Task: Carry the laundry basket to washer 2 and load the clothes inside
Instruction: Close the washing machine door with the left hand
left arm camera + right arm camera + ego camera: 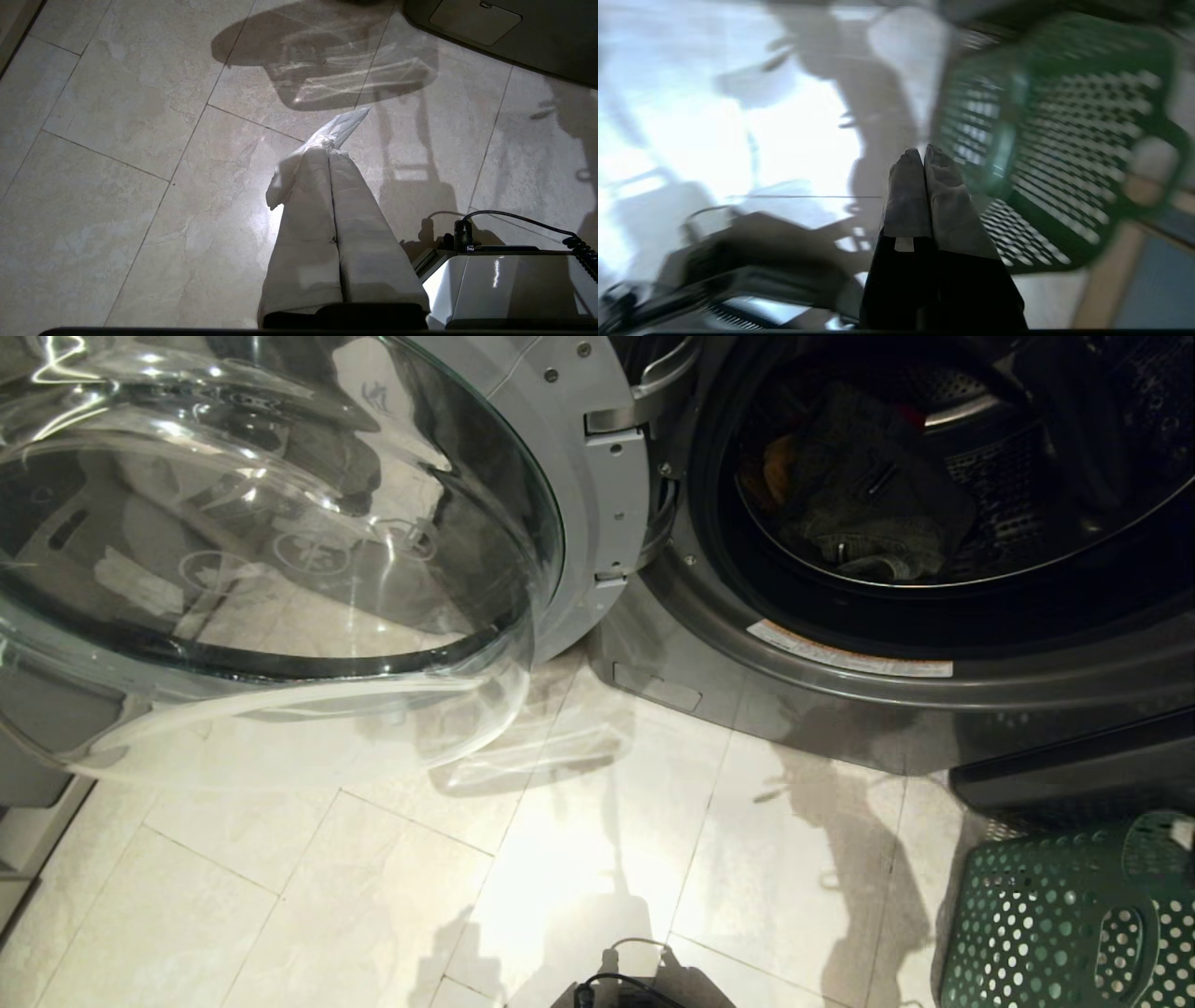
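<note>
Pale stone tiles [392,887] filled the lower part of the head view, with the washer [840,681] along the top, its glass door [280,523] swung wide to the upper left so the drum stayed reachable. Clothes [859,495] lay inside the drum at upper right. At the lower right corner stood the laundry basket [1074,924], near the machine, likely for short reaches. Over bare floor the left gripper [329,149] was clenched on nothing; beside the basket, the right gripper [923,156] was also clenched and empty.
</note>
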`<state>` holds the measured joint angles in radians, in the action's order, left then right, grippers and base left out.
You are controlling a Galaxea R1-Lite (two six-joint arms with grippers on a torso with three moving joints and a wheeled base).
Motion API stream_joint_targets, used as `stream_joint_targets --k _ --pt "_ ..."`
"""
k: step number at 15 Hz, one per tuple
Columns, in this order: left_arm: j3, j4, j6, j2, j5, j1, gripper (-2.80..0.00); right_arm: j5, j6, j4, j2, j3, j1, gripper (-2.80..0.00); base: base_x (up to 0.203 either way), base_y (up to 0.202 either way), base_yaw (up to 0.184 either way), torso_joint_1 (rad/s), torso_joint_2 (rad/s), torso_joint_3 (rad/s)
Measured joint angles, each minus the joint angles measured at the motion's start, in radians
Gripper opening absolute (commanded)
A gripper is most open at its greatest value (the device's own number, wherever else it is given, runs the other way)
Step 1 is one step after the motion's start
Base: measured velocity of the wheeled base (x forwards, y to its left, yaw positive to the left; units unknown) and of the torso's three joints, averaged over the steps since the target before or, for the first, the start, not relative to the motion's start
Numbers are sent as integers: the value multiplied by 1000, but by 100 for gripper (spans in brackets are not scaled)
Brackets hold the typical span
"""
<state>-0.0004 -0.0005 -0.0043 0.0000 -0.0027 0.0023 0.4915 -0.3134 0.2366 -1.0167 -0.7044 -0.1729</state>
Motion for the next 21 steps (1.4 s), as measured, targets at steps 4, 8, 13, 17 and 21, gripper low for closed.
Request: stream_joint_targets --k 4,8,13,17,21 --pt "0 0 0 0 1 0 -280 87 23 -16 152 218 218 -280 0 0 0 0 0 0" --pt "0 -1 0 0 0 0 -280 -126 107 -135 372 442 158 -280 0 0 0 0 0 0" --pt "0 -1 0 0 1 0 -280 -480 379 -84 696 623 134 -280 0 0 0 0 0 0" --pt "0 -1 -1 0 0 0 -280 -483 386 -84 767 640 204 -280 0 0 0 0 0 0" --pt "0 0 -2 0 1 0 -280 -484 381 -88 909 644 189 -280 0 0 0 0 0 0"
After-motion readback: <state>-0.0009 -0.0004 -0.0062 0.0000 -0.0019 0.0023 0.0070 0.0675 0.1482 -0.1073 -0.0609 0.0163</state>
